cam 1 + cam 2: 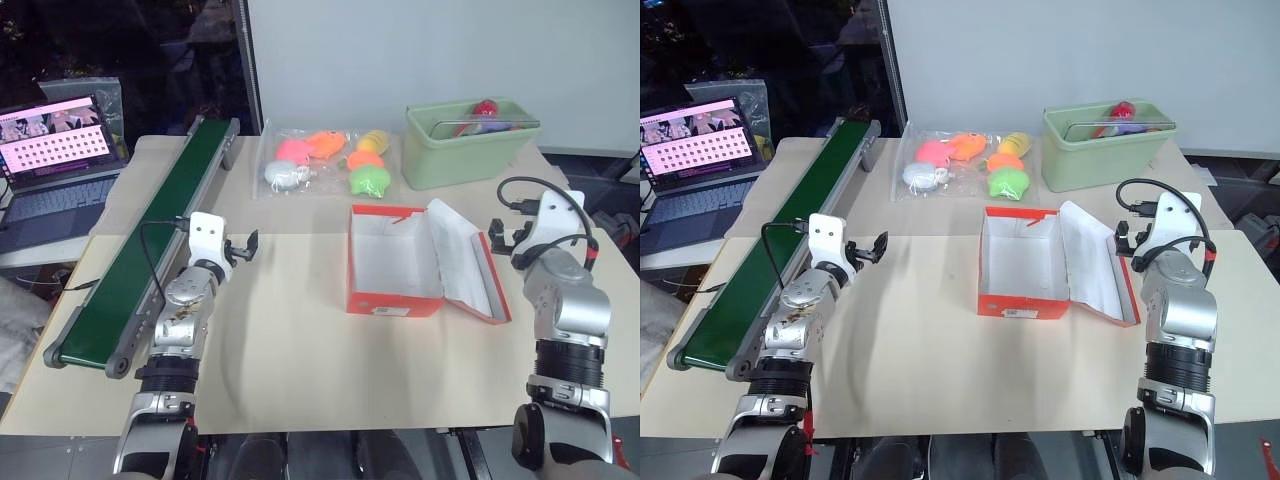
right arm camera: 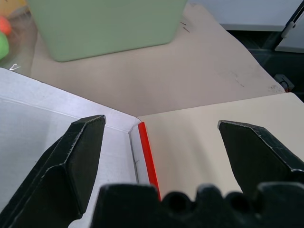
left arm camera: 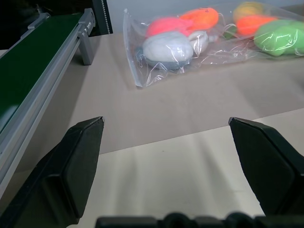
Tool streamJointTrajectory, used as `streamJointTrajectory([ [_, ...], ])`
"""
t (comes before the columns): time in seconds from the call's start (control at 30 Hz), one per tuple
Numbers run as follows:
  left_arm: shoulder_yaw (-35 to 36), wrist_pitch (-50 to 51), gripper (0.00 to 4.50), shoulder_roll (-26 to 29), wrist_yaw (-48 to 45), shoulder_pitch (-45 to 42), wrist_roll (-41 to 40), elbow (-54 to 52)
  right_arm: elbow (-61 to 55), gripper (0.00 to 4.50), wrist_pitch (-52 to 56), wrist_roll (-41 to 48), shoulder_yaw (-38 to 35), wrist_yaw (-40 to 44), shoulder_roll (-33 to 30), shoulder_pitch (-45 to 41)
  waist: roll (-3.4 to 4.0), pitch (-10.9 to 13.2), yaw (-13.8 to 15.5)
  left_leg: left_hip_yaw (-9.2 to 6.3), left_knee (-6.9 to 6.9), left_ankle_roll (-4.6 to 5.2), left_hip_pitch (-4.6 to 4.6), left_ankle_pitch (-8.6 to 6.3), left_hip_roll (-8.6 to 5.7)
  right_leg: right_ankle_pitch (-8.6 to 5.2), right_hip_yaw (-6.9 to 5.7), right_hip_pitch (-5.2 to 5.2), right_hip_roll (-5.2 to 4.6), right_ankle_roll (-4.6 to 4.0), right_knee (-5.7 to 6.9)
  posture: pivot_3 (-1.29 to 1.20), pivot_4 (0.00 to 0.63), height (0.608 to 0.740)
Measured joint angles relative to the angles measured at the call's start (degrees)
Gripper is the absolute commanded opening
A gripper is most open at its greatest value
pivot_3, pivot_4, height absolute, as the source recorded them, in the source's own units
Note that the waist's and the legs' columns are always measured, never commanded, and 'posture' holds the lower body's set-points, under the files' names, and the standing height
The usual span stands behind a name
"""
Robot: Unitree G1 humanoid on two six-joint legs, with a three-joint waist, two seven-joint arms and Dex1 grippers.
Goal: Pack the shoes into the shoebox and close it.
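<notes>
The shoebox (image 1: 392, 303) is orange-red with a white inside and stands open and empty in the middle of the table. Its lid (image 1: 468, 258) is folded out to the right. The shoes are out of view. My left gripper (image 1: 243, 246) hovers open over bare table, well to the left of the box, with nothing between its fingers (image 3: 80, 156). My right gripper (image 1: 498, 238) is open just right of the lid. In the right wrist view the lid's red edge (image 2: 147, 154) lies between the open fingers (image 2: 78, 159).
A green conveyor belt (image 1: 150, 240) runs along the table's left side. A clear bag of bright soft toys (image 1: 320, 160) lies behind the box, and a pale green bin (image 1: 468, 142) stands at the back right. A laptop (image 1: 55, 160) sits off the table to the left.
</notes>
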Motion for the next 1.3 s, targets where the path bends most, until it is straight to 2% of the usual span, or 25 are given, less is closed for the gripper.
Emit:
streamJointTrajectory([
  [0.07, 0.0, 0.1, 4.5, 0.0, -0.5, 0.0, 0.0, -0.1, -0.5, 4.46, 0.2, 0.4, 0.1, 0.6, 0.0, 0.2, 0.0, 0.0, 0.0, 0.0, 0.0, 0.0, -0.01, 0.0, 0.0, 0.0, 0.0, -0.01, 0.0, 0.0, 0.0, 0.0, 0.15, 0.729],
  [0.17, 0.1, 0.2, 4.5, 2.0, -4.1, 0.4, -1.6, -2.4, -6.9, 4.46, 1.4, 5.3, 1.6, 6.3, 1.1, 0.5, 0.0, 0.0, -0.6, 0.0, 0.0, 0.0, -0.09, 0.0, 0.07, 0.0, 0.02, -0.12, 0.07, 0.0, 0.03, 0.0, 0.15, 0.729],
  [0.3, 5.1, 0.5, 4.5, 9.8, -10.7, 0.5, -6.5, -5.7, -16.9, 4.46, 6.8, 17.6, 3.5, 13.9, 5.2, -5.0, -0.01, 0.0, -1.8, 0.02, -0.01, 0.0, 0.07, 0.0, 0.31, 0.02, 0.01, -0.08, 0.24, -0.04, 0.13, 0.0, 0.15, 0.729],
  [0.37, 9.8, 2.8, 4.5, 16.4, -14.5, 1.7, -9.5, -5.8, -21.0, 4.46, 10.4, 23.2, 4.7, 16.9, 6.1, -7.1, -0.03, 0.0, -2.0, -0.02, -0.05, 0.0, 0.11, -0.01, 0.41, 0.0, -0.06, -0.07, 0.33, -0.07, 0.13, 0.0, 0.15, 0.729],
  [0.4, 12.8, 3.8, 4.5, 19.5, -16.2, 2.9, -11.1, -5.9, -23.2, 4.46, 12.5, 26.2, 6.1, 18.9, 6.1, -7.6, -0.03, 0.0, -1.7, -0.04, -0.07, 0.01, 0.12, -0.01, 0.4, -0.02, -0.1, -0.06, 0.3, -0.09, 0.11, 0.0, 0.15, 0.729],
  [0.57, 19.2, 5.9, 4.5, 26.3, -21.9, 13.5, -13.6, -7.6, -29.5, 4.46, 17.1, 33.7, 16.2, 30.0, 2.9, -4.9, -0.14, 0.1, -0.8, -0.01, -0.07, 0.01, 0.01, -0.02, 0.33, -0.03, -0.17, -0.05, 0.05, -0.09, -0.09, 0.0, 0.15, 0.729],
  [0.73, 24.2, 11.1, 4.5, 28.4, -25.0, 23.3, -15.9, -11.5, -28.8, 4.46, 16.1, 32.9, 23.4, 35.8, 0.5, -2.9, -0.59, 0.1, -0.1, 0.02, -0.03, 0.0, 0.12, -0.01, 0.41, -0.01, -0.19, -0.01, 0.06, -0.15, -0.02, 0.0, 0.15, 0.729],
  [0.9, 25.8, 13.8, 4.5, 28.5, -24.7, 24.1, -17.8, -15.0, -25.7, 4.46, 12.9, 26.3, 30.2, 35.9, 0.4, -2.8, -0.61, 0.1, 0.2, 0.05, -0.03, -0.01, 0.11, -0.01, 0.34, -0.04, -0.22, -0.05, 0.08, -0.19, 0.0, 0.0, 0.15, 0.729],
  [1.3, 25.6, 16.1, 4.5, 28.5, -23.8, 23.1, -17.9, -16.3, -26.5, 4.46, 12.2, 23.7, 31.4, 35.6, 0.4, -0.7, -0.64, 0.1, -0.1, 0.05, -0.06, -0.03, 0.14, -0.03, 0.39, -0.04, -0.22, -0.08, 0.15, -0.22, 0.05, 0.0, 0.15, 0.729],
])
